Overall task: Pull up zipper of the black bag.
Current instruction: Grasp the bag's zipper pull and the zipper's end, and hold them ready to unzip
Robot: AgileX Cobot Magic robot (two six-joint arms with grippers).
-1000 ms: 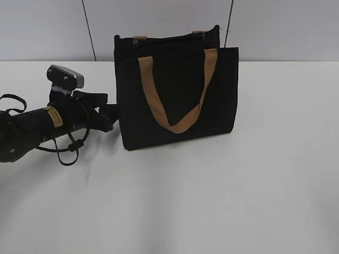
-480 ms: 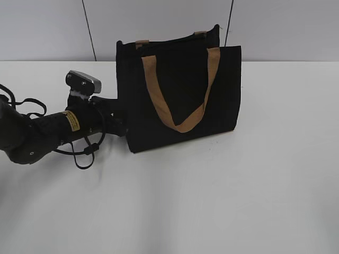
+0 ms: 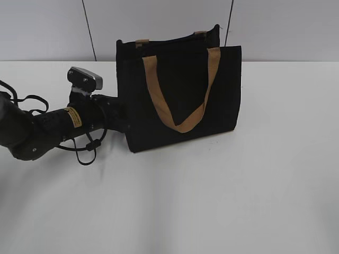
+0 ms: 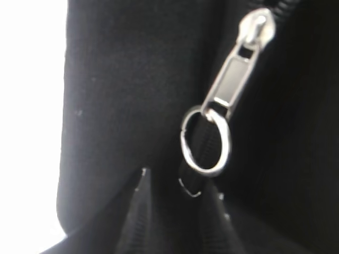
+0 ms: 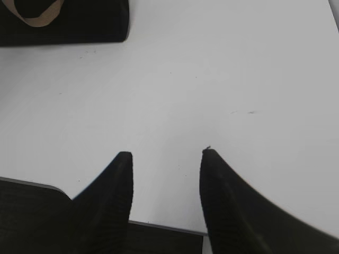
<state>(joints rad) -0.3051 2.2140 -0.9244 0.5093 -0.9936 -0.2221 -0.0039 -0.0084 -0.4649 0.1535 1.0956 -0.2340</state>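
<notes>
While the black bag (image 3: 183, 98) stands at the far middle of the counter (image 3: 222, 201), nudged rightward since a second ago, the left fingers are pressed against its left end, their state untellable; the zipper (image 4: 233, 84) is framed close. The right fingers (image 5: 164, 185) are spread, idle.

The left arm (image 3: 53, 127) bears a yellow label (image 3: 71, 117), its print too small to read.
</notes>
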